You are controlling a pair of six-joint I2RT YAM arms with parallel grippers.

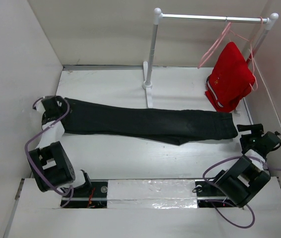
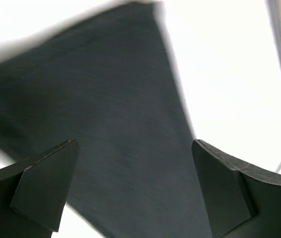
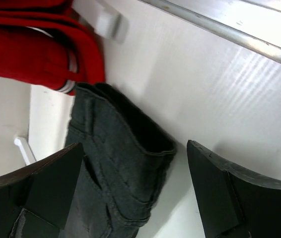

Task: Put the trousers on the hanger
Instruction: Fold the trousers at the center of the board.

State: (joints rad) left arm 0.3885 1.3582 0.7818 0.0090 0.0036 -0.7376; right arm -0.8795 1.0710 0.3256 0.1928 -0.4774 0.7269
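The black trousers (image 1: pixel 145 121) lie flat across the table, leg ends at the left and waist at the right. My left gripper (image 1: pixel 51 106) is open just above the leg end; dark cloth (image 2: pixel 105 124) fills the space between its jaws (image 2: pixel 133 183). My right gripper (image 1: pixel 249 131) is open and empty beside the waist end (image 3: pixel 115 163), its jaws (image 3: pixel 135 183) on either side of the waistband corner. The empty pale-pink hanger (image 1: pixel 214 45) hangs tilted from the rail at the back right.
A white clothes rack stands at the back, with a post (image 1: pixel 152 49) and a metal rail (image 1: pixel 210 18). A red garment (image 1: pixel 230 77) on a second hanger hangs at the rail's right end and nearly touches the waist (image 3: pixel 26 54). White walls enclose the table on both sides.
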